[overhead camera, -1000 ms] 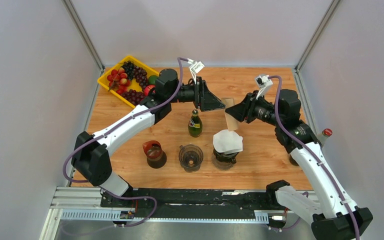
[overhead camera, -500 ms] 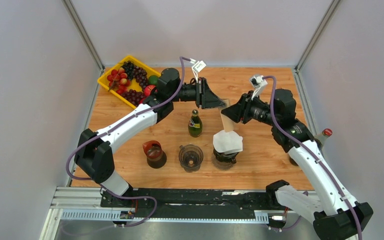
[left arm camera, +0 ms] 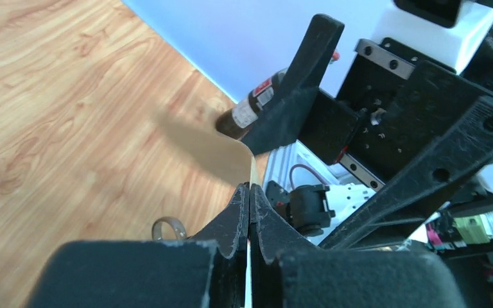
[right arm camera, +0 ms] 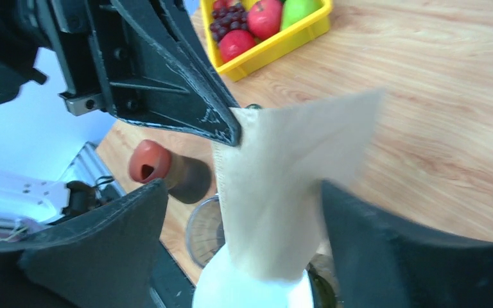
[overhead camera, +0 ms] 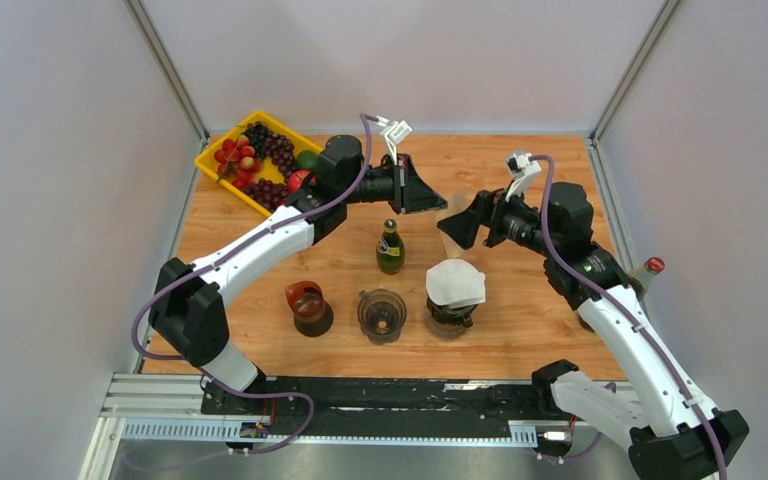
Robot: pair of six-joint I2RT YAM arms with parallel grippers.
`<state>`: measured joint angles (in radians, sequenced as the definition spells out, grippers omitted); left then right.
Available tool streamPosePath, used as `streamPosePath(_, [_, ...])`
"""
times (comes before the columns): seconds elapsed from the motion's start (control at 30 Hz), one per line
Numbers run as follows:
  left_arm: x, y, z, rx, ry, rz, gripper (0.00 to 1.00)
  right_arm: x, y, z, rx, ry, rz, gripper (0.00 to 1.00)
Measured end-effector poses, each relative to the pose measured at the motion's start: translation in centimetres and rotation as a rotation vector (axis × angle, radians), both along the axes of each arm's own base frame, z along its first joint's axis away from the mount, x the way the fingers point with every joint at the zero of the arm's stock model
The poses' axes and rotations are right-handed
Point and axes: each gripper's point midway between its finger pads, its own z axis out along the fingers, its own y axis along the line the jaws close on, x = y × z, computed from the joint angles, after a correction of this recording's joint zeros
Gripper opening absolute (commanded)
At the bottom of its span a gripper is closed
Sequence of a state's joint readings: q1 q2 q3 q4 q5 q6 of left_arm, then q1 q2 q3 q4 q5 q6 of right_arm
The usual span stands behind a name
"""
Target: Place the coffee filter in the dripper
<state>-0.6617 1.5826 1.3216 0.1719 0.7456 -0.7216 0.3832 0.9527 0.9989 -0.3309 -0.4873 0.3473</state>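
— Where is the filter [right arm camera: 295,167]?
— Off the table [overhead camera: 520,330], at 12 o'clock from the dripper [overhead camera: 450,316] in the top view. It is brown and blurred, and it hangs with its narrower end down.
— Who has it?
— The left gripper [left arm camera: 249,190]. It reaches in from 9 o'clock, with its jaws pressed together on the filter's upper corner.
— And the right gripper [right arm camera: 244,187]?
— It faces in from 3 o'clock with its jaws spread wide, one on each side of the filter. It grips nothing.
— What sits on the dripper?
— A white paper [overhead camera: 455,282] covers its top. I cannot tell whether the filter's lower end touches it.
— Anything near?
— A bottle [overhead camera: 390,250] stands at 10 o'clock from the dripper. A tray [right arm camera: 276,43] of fruit lies well beyond it, also toward 10 o'clock.
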Motion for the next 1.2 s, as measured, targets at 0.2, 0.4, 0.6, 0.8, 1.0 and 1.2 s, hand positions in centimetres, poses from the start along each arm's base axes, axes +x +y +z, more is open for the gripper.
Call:
streamPosePath(0.2, [1.2,0.5,-0.2,0.071,-0.094,0.043,0.0,1.3,-2.8,-0.4,-0.004,0.004,-0.201,1.0])
streamPosePath(0.4, [1.3,1.8,-0.2,0.134,-0.219,0.031,0.0,2.9,-6.0,-1.3,0.02,0.051,-0.33,1.0])
streamPosePath(0.6, [0.3,3.5,1.6,0.161,-0.355,0.022,0.0,3.9,-8.7,-3.7,0.019,0.12,-0.435,1.0])
streamPosePath(0.8, [-1.8,4.9,5.5,0.097,-0.465,0.027,0.0,4.4,-8.3,-4.5,0.035,0.146,-0.386,0.98])
streamPosePath(1.0, [-2.5,5.1,6.1,0.061,-0.476,0.023,0.0,3.5,-5.6,-3.7,0.087,0.126,-0.201,0.98])
streamPosePath(1.2, [-2.3,5.0,5.4,0.059,-0.427,0.036,0.0,2.4,-4.1,-1.5,0.138,0.049,-0.074,0.98])
